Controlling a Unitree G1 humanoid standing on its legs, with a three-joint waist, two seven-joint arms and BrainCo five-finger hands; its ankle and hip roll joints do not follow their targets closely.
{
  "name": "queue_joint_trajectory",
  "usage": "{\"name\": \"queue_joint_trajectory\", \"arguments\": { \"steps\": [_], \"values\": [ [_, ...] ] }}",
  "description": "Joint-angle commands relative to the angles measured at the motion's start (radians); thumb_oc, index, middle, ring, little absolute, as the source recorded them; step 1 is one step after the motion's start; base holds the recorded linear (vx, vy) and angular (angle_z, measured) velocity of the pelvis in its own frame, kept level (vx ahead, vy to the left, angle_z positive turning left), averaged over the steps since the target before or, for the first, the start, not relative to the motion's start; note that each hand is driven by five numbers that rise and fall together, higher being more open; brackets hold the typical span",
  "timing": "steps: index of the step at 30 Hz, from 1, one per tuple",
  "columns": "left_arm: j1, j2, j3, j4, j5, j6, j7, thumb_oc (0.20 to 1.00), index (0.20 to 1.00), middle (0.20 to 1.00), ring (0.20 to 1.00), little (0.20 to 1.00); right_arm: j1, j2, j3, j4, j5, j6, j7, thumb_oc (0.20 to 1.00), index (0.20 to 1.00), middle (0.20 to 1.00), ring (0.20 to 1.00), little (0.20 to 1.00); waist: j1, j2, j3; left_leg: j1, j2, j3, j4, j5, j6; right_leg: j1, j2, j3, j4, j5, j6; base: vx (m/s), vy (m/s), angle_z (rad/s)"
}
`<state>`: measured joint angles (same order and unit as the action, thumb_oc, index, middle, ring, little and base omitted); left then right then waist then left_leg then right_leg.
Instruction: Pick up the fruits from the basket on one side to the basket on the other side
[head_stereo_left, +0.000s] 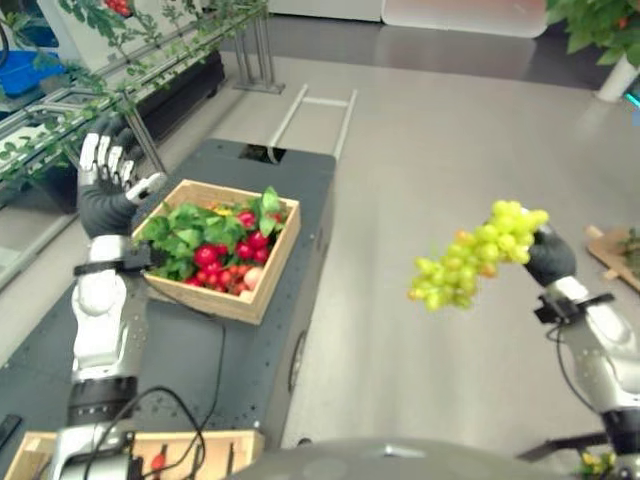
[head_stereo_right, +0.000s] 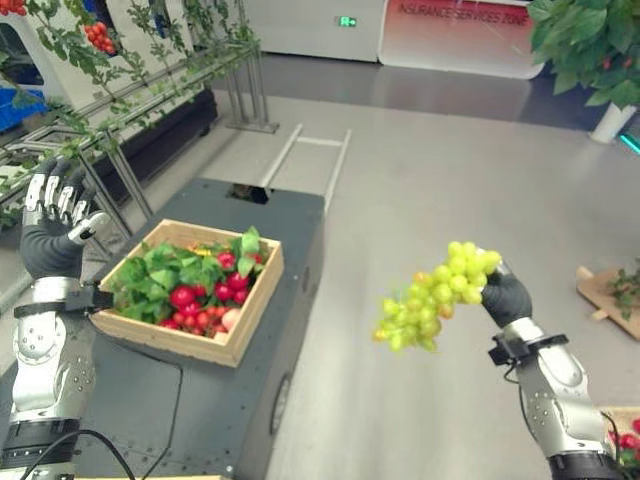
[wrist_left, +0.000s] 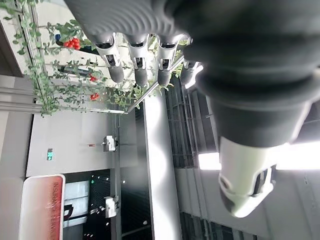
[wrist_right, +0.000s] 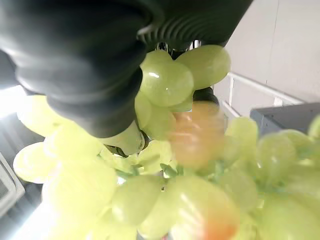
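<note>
Grapes (head_stereo_left: 476, 254), a green bunch, hang in mid-air over the floor, clutched by the right hand (head_stereo_left: 549, 254), well apart from the fruit-filled wooden basket (head_stereo_left: 222, 247) beside the raised, spread-fingered left hand (head_stereo_left: 108, 178).

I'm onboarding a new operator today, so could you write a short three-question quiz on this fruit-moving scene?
1. True or false: the right hand holds the bunch of green grapes in the air, off to the side of the dark cart.
2. What lies in the wooden crate? A) red fruits among green leaves B) bananas C) nothing
3. Fill in: the left hand is raised beside the crate with its fingers ____.

Key: 1 true; 2 A; 3 open
</note>
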<state>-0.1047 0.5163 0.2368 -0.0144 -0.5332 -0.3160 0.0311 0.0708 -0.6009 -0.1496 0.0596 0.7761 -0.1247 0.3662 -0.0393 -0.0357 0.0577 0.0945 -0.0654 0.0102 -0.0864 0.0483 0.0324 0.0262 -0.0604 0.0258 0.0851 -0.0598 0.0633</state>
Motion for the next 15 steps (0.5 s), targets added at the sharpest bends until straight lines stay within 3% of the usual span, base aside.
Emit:
{"name": "queue_joint_trajectory", "arguments": {
  "steps": [1, 4, 6, 9, 13, 15],
  "values": [
    [0.018, 0.016, 0.019, -0.050, 0.036, -0.052, 0.007, 1.000, 1.000, 1.000, 1.000, 1.000, -0.059, -0.014, -0.082, -0.005, -0.002, -0.090, -0.028, 0.200, 0.200, 0.200, 0.200, 0.200, -0.002, -0.004, -0.048, -0.019, -0.014, 0.035, 0.092, -0.116, -0.005, -0.073, -0.055, 0.003, 0.077, 0.052, 0.110, -0.04, 0.153, -0.42],
    [0.017, 0.001, 0.014, -0.066, 0.036, -0.053, 0.011, 1.000, 1.000, 1.000, 1.000, 1.000, -0.046, 0.001, -0.097, -0.017, -0.027, -0.098, -0.043, 0.200, 0.200, 0.200, 0.200, 0.200, -0.019, -0.004, -0.030, -0.001, -0.025, 0.074, 0.089, -0.123, 0.002, -0.103, -0.069, 0.019, 0.095, 0.083, 0.124, -0.09, 0.138, -0.59],
    [0.008, -0.001, 0.009, -0.071, 0.039, -0.054, 0.015, 1.000, 1.000, 1.000, 1.000, 1.000, -0.036, 0.010, -0.110, -0.021, -0.040, -0.100, -0.054, 0.200, 0.200, 0.200, 0.200, 0.200, -0.027, -0.006, -0.023, 0.007, -0.028, 0.104, 0.083, -0.128, 0.000, -0.123, -0.086, -0.017, 0.083, 0.111, 0.128, -0.12, 0.100, -0.61],
    [-0.011, 0.007, 0.009, -0.073, 0.053, -0.054, 0.025, 1.000, 1.000, 1.000, 1.000, 1.000, -0.032, 0.021, -0.138, -0.011, -0.041, -0.103, -0.073, 0.200, 0.200, 0.200, 0.200, 0.200, -0.018, -0.002, -0.008, 0.007, -0.024, 0.141, 0.076, -0.128, -0.009, -0.142, -0.131, -0.149, 0.075, 0.135, 0.125, -0.14, 0.084, -0.64],
    [-0.031, 0.016, 0.018, -0.069, 0.051, -0.049, 0.049, 1.000, 1.000, 1.000, 1.000, 1.000, -0.035, 0.028, -0.156, 0.011, -0.045, -0.109, -0.097, 0.200, 0.200, 0.200, 0.200, 0.200, 0.007, 0.033, 0.011, -0.019, 0.002, 0.192, 0.079, -0.109, 0.001, -0.103, -0.177, -0.383, 0.284, 0.028, 0.085, -0.16, 0.096, -0.61],
    [-0.031, 0.021, 0.031, -0.075, 0.049, -0.050, 0.051, 1.000, 1.000, 1.000, 1.000, 1.000, -0.047, 0.030, -0.156, 0.017, -0.030, -0.105, -0.093, 0.200, 0.200, 0.200, 0.200, 0.200, 0.018, 0.033, 0.002, -0.016, 0.001, 0.224, 0.063, -0.111, 0.002, -0.070, -0.191, -0.421, 0.333, -0.001, 0.087, -0.08, 0.045, -0.51]
  ]
}}
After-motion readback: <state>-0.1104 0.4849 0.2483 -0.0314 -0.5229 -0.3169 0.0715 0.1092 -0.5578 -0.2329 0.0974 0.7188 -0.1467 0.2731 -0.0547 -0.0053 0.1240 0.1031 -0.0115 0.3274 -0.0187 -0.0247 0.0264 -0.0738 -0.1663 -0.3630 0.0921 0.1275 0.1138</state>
